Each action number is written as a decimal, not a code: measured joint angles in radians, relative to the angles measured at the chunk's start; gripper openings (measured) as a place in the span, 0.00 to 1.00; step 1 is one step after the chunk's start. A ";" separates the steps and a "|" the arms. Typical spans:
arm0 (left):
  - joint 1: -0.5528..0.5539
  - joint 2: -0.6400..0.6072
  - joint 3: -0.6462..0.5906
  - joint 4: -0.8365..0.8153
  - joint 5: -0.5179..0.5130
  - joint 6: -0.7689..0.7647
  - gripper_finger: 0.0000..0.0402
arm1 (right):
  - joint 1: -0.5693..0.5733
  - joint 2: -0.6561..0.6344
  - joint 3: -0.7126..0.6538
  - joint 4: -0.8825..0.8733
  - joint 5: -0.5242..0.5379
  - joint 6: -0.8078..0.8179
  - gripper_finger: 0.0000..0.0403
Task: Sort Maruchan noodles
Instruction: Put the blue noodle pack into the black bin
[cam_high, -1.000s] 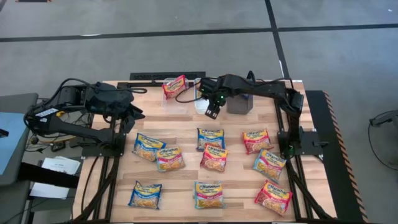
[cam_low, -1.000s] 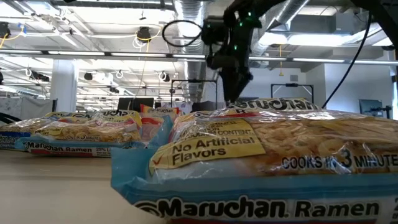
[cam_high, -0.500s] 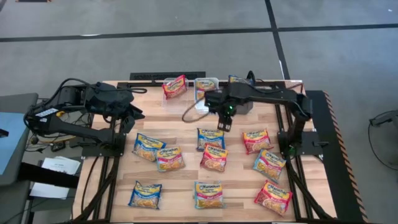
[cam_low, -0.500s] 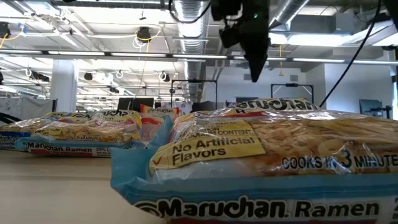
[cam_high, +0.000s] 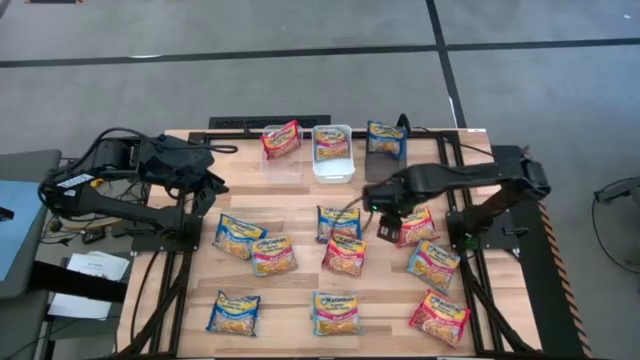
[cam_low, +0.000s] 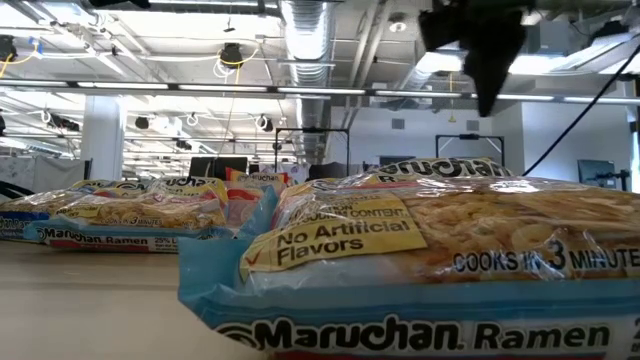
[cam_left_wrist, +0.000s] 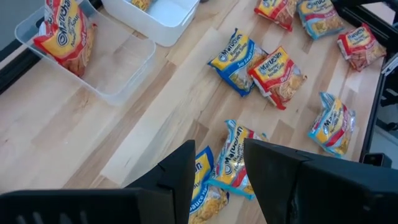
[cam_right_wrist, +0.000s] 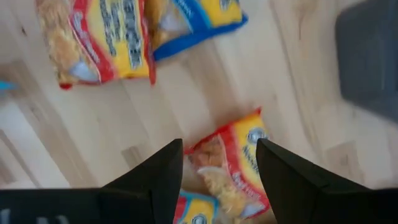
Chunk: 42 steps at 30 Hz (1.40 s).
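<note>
Right gripper (cam_high: 386, 226), fingers spread and empty, hovers over the red packet (cam_high: 413, 225) right of centre, evidently lined up for pickup; left gripper (cam_high: 213, 185), also spread, waits far-left.

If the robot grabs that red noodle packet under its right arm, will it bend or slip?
The red noodle packet looks glossy, so it may slip a little. It lies flat and thin, probably light, with crinkly edges. The right gripper hovers open above it.
</note>
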 joint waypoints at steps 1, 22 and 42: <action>0.000 0.000 0.000 0.001 0.000 0.002 0.31 | 0.019 -0.014 -0.022 0.005 0.000 0.022 0.56; 0.000 0.000 0.000 0.002 0.000 0.027 0.31 | 0.171 -0.220 -0.524 0.774 0.045 0.216 0.56; 0.000 0.000 0.000 0.004 -0.004 0.015 0.31 | -0.094 -0.101 -0.527 1.025 -0.004 -0.188 0.58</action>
